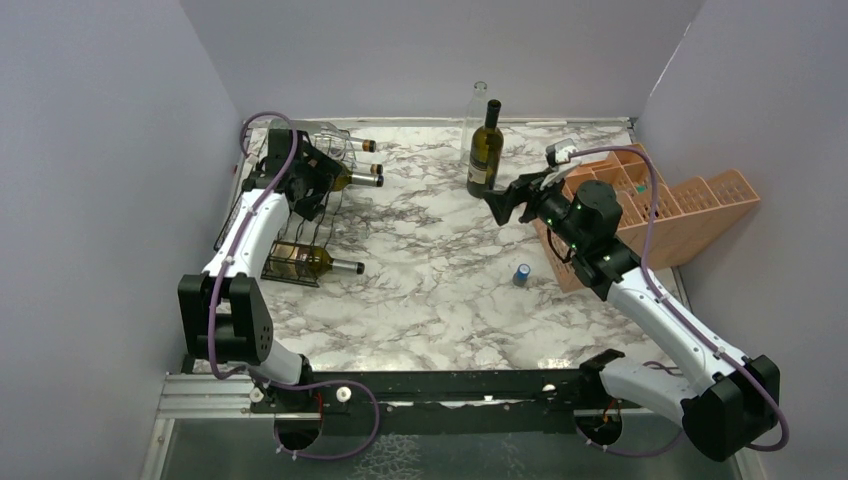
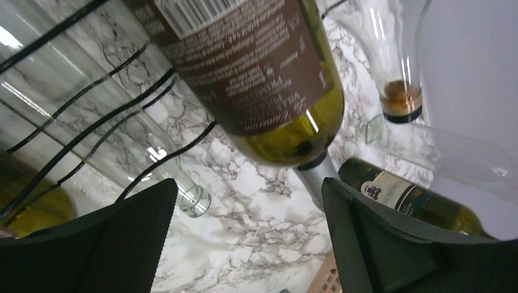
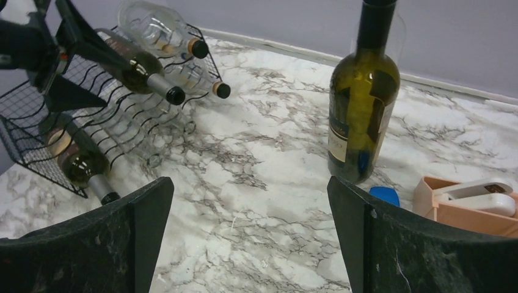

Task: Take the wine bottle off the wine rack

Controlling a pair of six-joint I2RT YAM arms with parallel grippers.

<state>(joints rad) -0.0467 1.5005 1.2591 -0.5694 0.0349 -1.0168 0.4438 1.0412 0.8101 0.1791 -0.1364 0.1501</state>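
My left gripper (image 2: 250, 201) at black wire-mesh wine rack (image 3: 27, 131), fingers wide apart. Green glass wine bottle with brown label (image 2: 256, 67) lies in rack just ahead, ungripped. My right gripper (image 3: 250, 195) spread open, facing upright dark-green bottle (image 3: 360, 116).

the left arm (image 1: 245, 235) rises from its base at the near left edge, folds at a dark elbow, and stretches its white forearm away toward the far left. the left gripper (image 1: 318, 172) points far and to the right, jaws spread wide; in its wrist view the black left fingers (image 2: 131, 244) stand well apart. the right arm (image 1: 665, 305) runs from the near right corner, leaning far and left toward the middle. the right gripper (image 1: 512, 197) points left, jaws wide, the black right fingers (image 3: 391, 250) well apart.
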